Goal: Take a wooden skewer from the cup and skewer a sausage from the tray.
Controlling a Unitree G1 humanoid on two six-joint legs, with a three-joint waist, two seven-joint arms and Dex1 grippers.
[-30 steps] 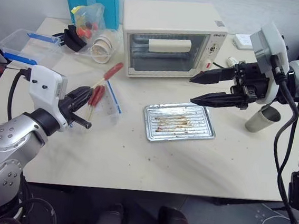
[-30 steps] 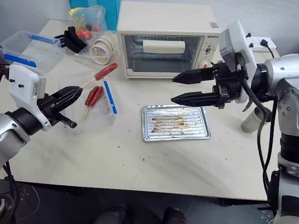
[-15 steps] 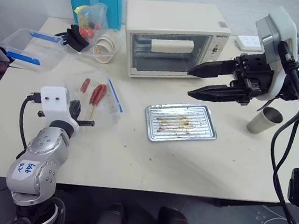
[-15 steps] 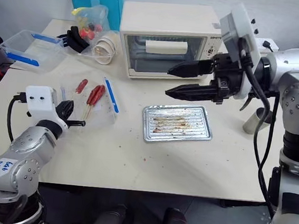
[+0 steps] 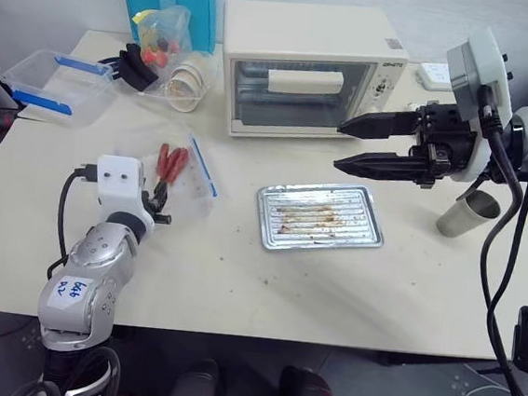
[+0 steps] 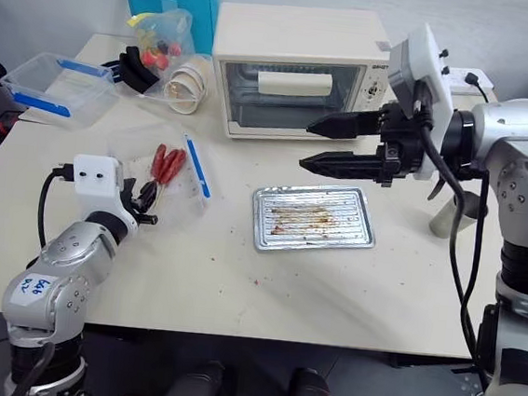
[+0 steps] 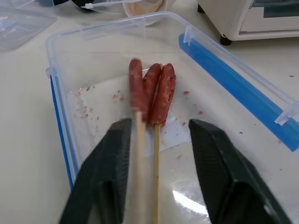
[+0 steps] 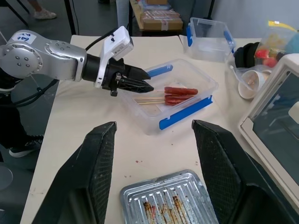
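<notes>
While the left gripper (image 7: 159, 140) gapes, skewered sausages (image 7: 152, 91) lie between its fingers.

Pale table (image 5: 236, 289), shiny tray (image 5: 318, 218) in the middle, white oven (image 5: 309, 67) at the back edge, grey cup (image 5: 464, 213) near the right edge, clear box (image 5: 191, 177) on the left side, another clear box (image 5: 50, 84) at the back left corner

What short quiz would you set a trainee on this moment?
1. True or false: the skewered sausages lie on the tray.
2. The skewered sausages lie in: A the clear box; B the oven; C the cup.
3. Fill in: the right gripper is ____ and holds nothing.
Key: 1 false; 2 A; 3 open.
</notes>
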